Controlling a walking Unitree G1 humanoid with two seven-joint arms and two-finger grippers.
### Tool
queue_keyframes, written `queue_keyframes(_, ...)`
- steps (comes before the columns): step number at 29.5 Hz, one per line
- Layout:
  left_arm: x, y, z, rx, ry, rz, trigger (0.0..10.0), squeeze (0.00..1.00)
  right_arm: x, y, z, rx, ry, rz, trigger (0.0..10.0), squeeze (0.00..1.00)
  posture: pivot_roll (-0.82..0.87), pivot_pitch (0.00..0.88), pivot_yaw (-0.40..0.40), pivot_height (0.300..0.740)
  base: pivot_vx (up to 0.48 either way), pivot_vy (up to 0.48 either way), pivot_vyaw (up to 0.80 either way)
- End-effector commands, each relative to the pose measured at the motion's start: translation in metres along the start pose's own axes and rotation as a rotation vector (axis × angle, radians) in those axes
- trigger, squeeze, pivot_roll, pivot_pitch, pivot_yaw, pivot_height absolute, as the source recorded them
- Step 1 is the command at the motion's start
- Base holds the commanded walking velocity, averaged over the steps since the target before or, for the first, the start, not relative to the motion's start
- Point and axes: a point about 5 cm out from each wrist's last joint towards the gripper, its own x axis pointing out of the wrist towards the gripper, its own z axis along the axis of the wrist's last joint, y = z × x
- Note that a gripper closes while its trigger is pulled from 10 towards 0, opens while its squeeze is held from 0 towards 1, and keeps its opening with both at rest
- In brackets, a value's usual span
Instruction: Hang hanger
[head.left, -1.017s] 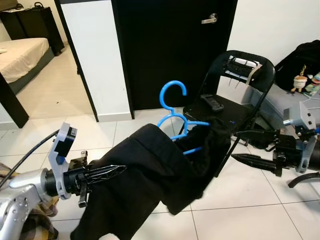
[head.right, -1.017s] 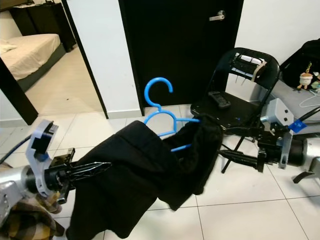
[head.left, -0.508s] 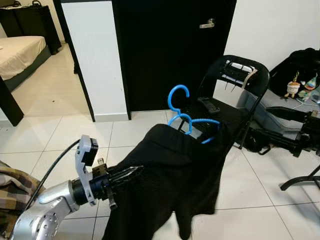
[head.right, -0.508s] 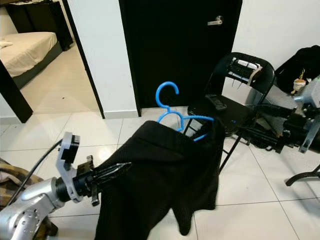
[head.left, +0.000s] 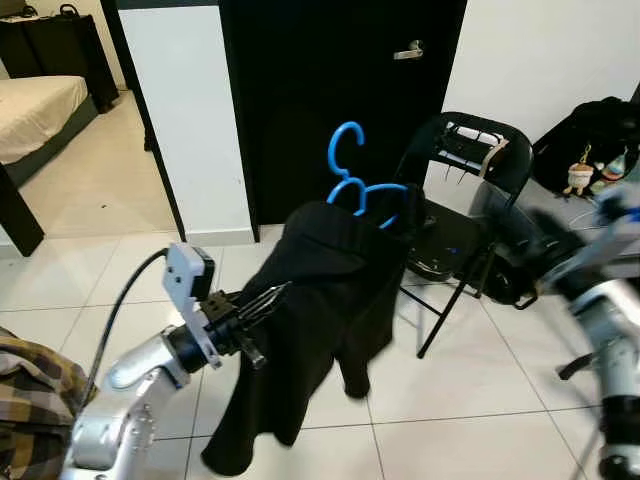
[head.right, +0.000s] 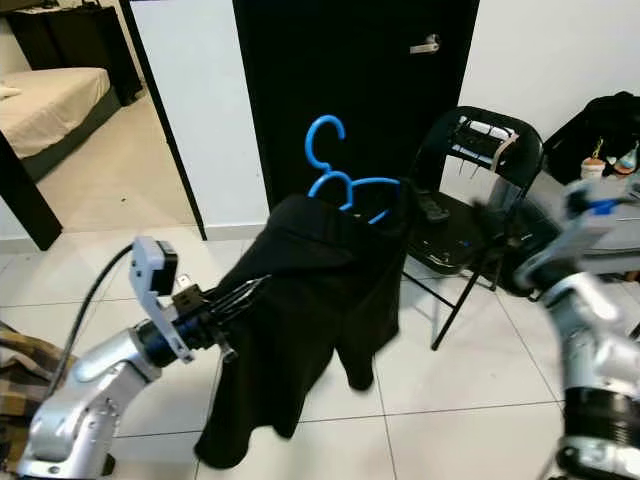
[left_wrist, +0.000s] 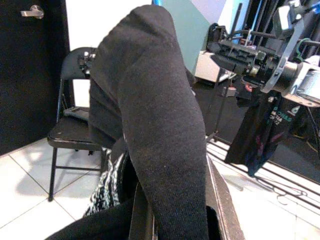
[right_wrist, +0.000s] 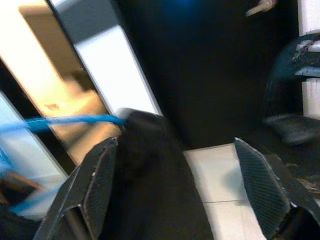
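A blue plastic hanger (head.left: 347, 168) carries a black garment (head.left: 325, 290), and its hook stands up in front of the black door (head.left: 330, 90). My left gripper (head.left: 262, 299) reaches in from the lower left, shut on the garment's side and holding it off the floor. In the left wrist view the black cloth (left_wrist: 155, 125) drapes over the fingers (left_wrist: 142, 220). My right arm (head.right: 585, 310) is a blur at the right, apart from the garment. In the right wrist view my right gripper (right_wrist: 175, 142) is wide open and faces the garment (right_wrist: 150, 175) and a blue hanger arm (right_wrist: 60, 121).
A black folding chair (head.left: 465, 190) with small items on its seat stands just right of the garment. A bed (head.left: 40, 100) shows through the doorway at left. Plaid cloth (head.left: 30, 390) lies at lower left. A black bag (head.left: 590, 135) sits by the right wall.
My left gripper has moved the garment and hanger nearer the door. The right arm has swung and is now blurred. The camera view has shifted a little.
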Motion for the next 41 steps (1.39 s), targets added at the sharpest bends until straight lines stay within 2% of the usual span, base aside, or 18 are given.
queue_keyframes(1,0.006,-0.003,0.01,0.056,-0.05,-0.019,10.0,0.0,0.008,0.02,-0.001,0.1,-0.02,0.062,10.0,0.0,-0.05,0.0,0.021,0.74,0.0,0.0,0.0)
queue_keyframes(3,0.009,-0.005,0.01,0.06,-0.057,-0.026,10.0,0.0,0.015,0.032,-0.007,0.135,-0.007,0.074,10.0,0.0,-0.05,0.0,0.022,0.74,0.0,0.0,0.0)
queue_keyframes(6,0.013,-0.006,0.01,0.067,-0.06,-0.034,10.0,0.0,0.021,0.037,-0.007,0.147,-0.01,0.045,10.0,0.0,-0.05,0.0,0.02,0.74,0.0,0.0,0.0)
queue_keyframes(11,0.015,-0.009,0.009,0.079,-0.056,-0.05,10.0,0.0,0.025,0.034,-0.003,0.105,0.025,-0.02,10.0,0.0,-0.05,0.0,0.022,0.74,0.0,0.0,0.0)
queue_keyframes(15,0.018,-0.012,0.011,0.083,-0.063,-0.066,10.0,0.0,0.025,0.03,-0.008,-0.003,0.125,-0.114,10.0,0.0,-0.05,0.0,0.019,0.74,0.0,0.0,0.0)
queue_keyframes(21,0.02,-0.015,0.013,0.09,-0.074,-0.082,10.0,0.0,0.024,0.025,-0.015,0.004,0.187,-0.185,10.0,0.0,-0.05,0.0,0.017,0.74,0.0,0.0,0.0)
queue_keyframes(26,0.024,-0.021,0.018,0.091,-0.09,-0.109,10.0,0.0,0.023,0.024,-0.019,0.021,0.207,-0.195,10.0,0.0,-0.05,0.0,0.015,0.74,0.0,0.0,0.0)
queue_keyframes(27,0.025,-0.022,0.018,0.091,-0.094,-0.115,10.0,0.0,0.023,0.023,-0.02,0.02,0.219,-0.206,4.6,0.0,-0.05,0.0,0.015,0.74,0.0,0.0,0.0)
queue_keyframes(30,0.026,-0.024,0.019,0.091,-0.098,-0.121,10.0,0.0,0.023,0.022,-0.021,0.02,0.232,-0.22,4.6,0.0,-0.05,0.0,0.015,0.74,0.0,0.0,0.0)
queue_keyframes(31,0.026,-0.025,0.019,0.091,-0.101,-0.124,10.0,0.0,0.022,0.021,-0.022,0.021,0.24,-0.229,0.0,0.0,-0.05,0.0,0.01,0.74,0.0,0.0,0.0)
queue_keyframes(41,0.028,-0.03,0.021,0.086,-0.113,-0.138,10.0,0.0,0.02,0.015,-0.022,0.03,0.246,-0.259,0.0,0.0,-0.05,0.0,0.007,0.74,0.0,0.0,0.0)
